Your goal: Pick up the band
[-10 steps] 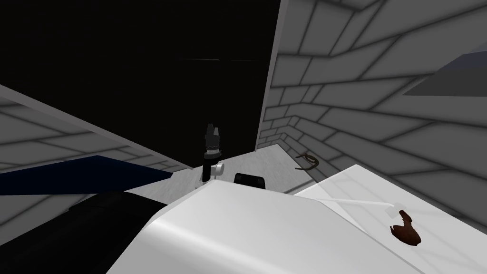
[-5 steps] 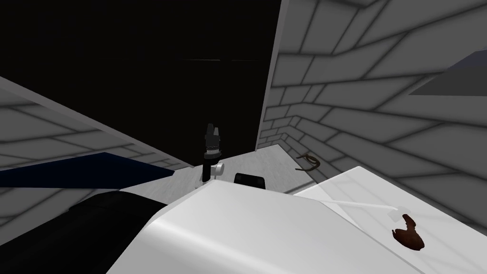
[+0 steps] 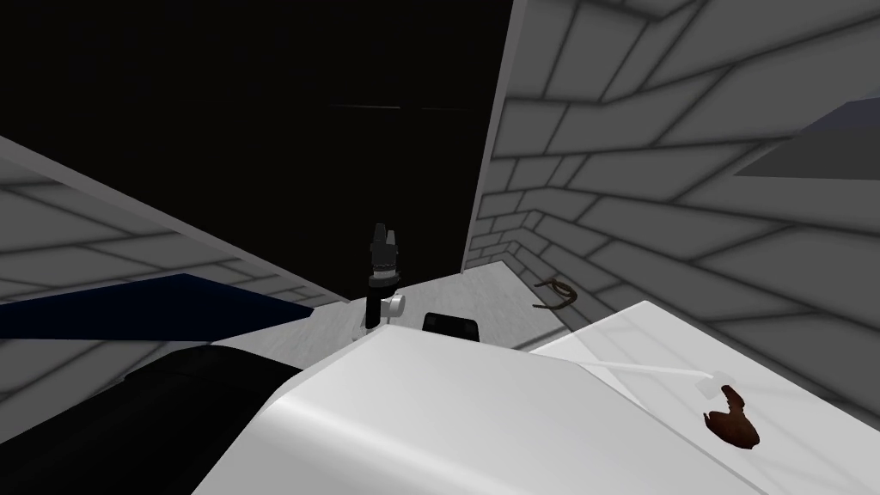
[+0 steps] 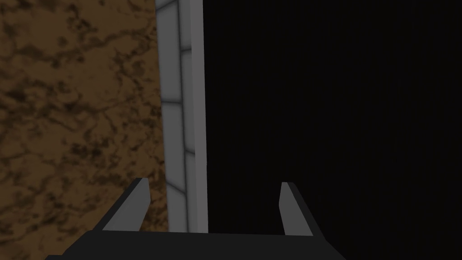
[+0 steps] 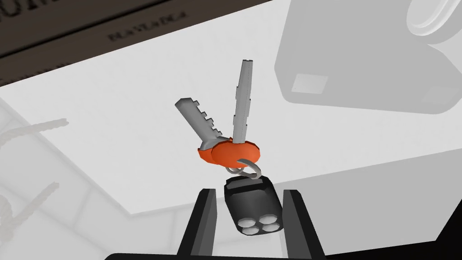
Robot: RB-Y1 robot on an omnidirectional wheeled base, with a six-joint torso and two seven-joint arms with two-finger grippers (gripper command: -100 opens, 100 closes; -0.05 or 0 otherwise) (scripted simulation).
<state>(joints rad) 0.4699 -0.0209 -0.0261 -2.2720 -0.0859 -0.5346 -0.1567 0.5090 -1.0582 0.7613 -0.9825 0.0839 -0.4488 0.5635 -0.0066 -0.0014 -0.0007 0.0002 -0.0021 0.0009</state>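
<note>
1. The left gripper point(image 4: 214, 183) has its fingers spread wide with nothing between them. In the head view it stands raised in front of the black area point(image 3: 258, 129).
2. The right gripper point(image 5: 249, 192) has its fingers set narrow, one on each side of a black key fob point(image 5: 252, 207). They do not clamp it; a gap shows between the left finger and the fob.
3. A ring point(image 5: 248, 167) joins the key fob to two grey keys point(image 5: 241, 99) with orange heads. The keys point away from the right gripper, over a white surface point(image 5: 135, 149).
4. The band point(image 3: 557, 292) is a thin brownish loop lying on the light floor point(image 3: 481, 292). It sits at the foot of the tiled wall point(image 3: 653, 215), to the right of the black area and just beyond the far corner of the white table point(image 3: 636, 331). It lies well apart from the left gripper, on that gripper's right.
5. On the white table, near right, a white stick point(image 3: 653, 369) lies with a red-brown item point(image 3: 732, 418) just beside its near end.
</note>
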